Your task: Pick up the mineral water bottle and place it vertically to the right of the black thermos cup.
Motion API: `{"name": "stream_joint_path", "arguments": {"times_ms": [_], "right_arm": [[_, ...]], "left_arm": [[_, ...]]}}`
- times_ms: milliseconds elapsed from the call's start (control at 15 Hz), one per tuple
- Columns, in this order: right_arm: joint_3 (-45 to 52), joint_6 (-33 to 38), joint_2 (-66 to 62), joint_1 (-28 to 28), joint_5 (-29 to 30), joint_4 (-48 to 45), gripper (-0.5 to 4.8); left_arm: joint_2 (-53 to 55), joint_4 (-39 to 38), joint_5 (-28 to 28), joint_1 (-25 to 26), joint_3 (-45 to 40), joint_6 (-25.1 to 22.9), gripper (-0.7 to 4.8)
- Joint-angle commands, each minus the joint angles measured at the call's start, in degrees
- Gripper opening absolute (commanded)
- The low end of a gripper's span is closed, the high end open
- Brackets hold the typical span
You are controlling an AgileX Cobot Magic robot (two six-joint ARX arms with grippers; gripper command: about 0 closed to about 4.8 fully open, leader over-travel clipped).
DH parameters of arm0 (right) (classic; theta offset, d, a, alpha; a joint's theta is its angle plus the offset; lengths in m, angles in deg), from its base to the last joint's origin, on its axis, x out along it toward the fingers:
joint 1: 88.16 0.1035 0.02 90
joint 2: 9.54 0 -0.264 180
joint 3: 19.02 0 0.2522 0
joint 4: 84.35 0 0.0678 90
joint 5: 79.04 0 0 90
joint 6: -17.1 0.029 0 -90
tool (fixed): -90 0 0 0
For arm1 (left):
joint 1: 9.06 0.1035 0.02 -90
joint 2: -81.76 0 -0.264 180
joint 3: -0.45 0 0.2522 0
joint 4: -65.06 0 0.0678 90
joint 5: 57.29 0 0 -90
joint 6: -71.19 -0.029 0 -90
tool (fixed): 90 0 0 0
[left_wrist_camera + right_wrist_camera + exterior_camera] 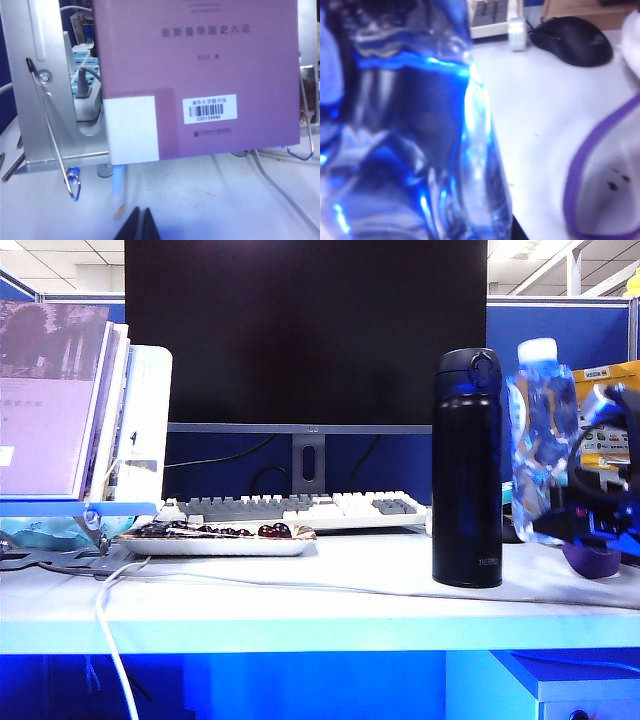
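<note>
Right tool: the right tool (pixel 585 515) sits at the right edge of the exterior view, low beside the flask, its jaws pinching the lower body of the small clear plastic mineral water bottle (pixel 542 435)
Left tool: the left tool (pixel 140 225) shows only as two dark fingertips pressed together above the white surface (pixel 200 200), holding nothing, facing a purple book (pixel 210 70) propped on a silver metal stand (pixel 45 120)
Surface and room: a white surface (pixel 300 600) in an office, with a large black monitor (pixel 305 330) at the back, a grey-and-white keyboard (pixel 300 508) below it, and blue partition walls behind
Mineral water bottle: white cap up, roughly upright with a slight tilt, raised off the surface just to the right of the flask; it fills the left half of the right wrist view as blurred clear plastic (pixel 410 130)
Black thermos cup: the tall slim black thermos cup (pixel 467 470) stands upright on the surface, lid shut
Tray: a shallow white tray (pixel 215 540) left of centre holds dark round fruits
Other things: a black computer mouse (pixel 572 40) lies behind the bottle; a white cable (pixel 110 640) hangs over the front edge
</note>
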Motion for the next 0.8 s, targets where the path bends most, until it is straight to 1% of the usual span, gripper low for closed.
{"name": "stream_joint_path", "arguments": {"times_ms": [67,601,668,735,802], "right_arm": [[-1.77,0.02,-2.25,-0.04,0.26,-3.91,1.48],[-3.72,0.76,-6.43,-0.04,1.38,-3.63,1.49],[-3.72,0.9,-6.78,-0.04,2.21,-3.67,1.79],[-3.69,0.9,-6.84,-0.04,2.4,-3.72,2.55],[-3.69,0.9,-6.84,-0.04,2.36,-3.87,2.67]], "left_arm": [[-0.2,-0.66,0.17,0.07,-0.04,0.02,-0.03],[-0.2,-0.66,0.17,0.07,-0.04,0.02,-0.03],[-0.2,-0.66,0.17,0.07,-0.04,0.02,-0.03],[-0.2,-0.66,0.17,0.07,-0.04,0.02,-0.03],[-0.2,-0.66,0.17,0.07,-0.04,0.02,-0.03]]}}
